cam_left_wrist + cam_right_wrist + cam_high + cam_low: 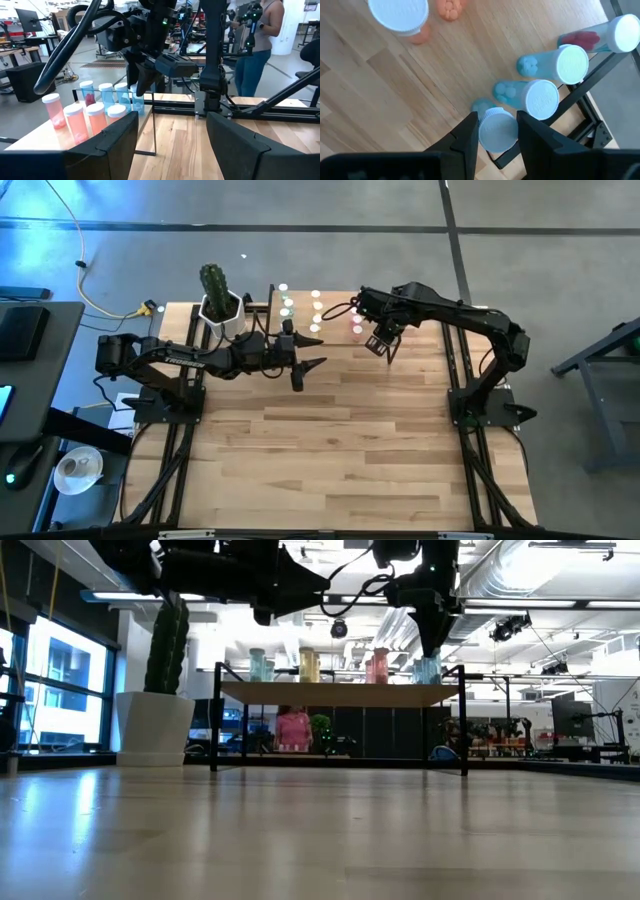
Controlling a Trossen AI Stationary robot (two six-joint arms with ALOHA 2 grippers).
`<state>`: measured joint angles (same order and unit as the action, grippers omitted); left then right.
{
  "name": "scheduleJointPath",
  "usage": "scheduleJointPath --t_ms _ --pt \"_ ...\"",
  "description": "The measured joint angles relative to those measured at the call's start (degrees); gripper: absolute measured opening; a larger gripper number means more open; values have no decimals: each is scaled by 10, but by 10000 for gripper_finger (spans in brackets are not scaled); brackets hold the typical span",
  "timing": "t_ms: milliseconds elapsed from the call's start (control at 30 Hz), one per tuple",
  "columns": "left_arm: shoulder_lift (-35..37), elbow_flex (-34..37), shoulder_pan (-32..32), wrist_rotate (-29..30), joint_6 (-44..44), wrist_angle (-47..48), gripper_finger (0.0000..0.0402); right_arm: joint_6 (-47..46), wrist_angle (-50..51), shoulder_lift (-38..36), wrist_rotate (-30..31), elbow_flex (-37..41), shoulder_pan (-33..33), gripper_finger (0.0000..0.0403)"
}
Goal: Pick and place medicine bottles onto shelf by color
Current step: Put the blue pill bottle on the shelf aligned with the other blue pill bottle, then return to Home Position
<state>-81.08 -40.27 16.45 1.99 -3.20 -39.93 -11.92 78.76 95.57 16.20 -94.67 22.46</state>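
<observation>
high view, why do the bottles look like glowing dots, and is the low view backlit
High view: the white caps of the medicine bottles blow out into bright spots on the shelf. Low view: bright windows and ceiling lights behind turn the arms and cactus into dark silhouettes, while the table carries a pale sheen.

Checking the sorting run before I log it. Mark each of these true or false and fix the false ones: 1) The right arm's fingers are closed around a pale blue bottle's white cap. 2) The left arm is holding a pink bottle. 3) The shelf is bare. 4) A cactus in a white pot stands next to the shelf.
1) True. The right gripper has its fingers on either side of a pale blue bottle at its white cap, on the shelf.
2) False. The left gripper is open and holds nothing; it hangs in front of the shelf.
3) False. Several bottles stand on it, among them pink bottles.
4) True. The cactus in its white pot stands beside the shelf.
</observation>
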Motion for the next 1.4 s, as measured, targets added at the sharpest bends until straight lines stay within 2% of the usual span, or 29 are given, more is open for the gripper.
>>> scheduleJointPath --t_ms 333,900,1133,1267,1400 --pt "0 0 0 1 0 0 225 3 0 2 -2 2 0 148" --pt "0 0 0 1 0 0 225 -6 35 1 -3 -42 -1 151" --pt "6 0 0 1 11 2 225 -8 51 -4 -3 -60 -25 151" --pt "32 0 0 -15 17 22 225 1 49 -18 -3 -72 -53 151" --pt "96 32 -8 -53 30 28 225 25 7 -68 4 -57 -100 151"
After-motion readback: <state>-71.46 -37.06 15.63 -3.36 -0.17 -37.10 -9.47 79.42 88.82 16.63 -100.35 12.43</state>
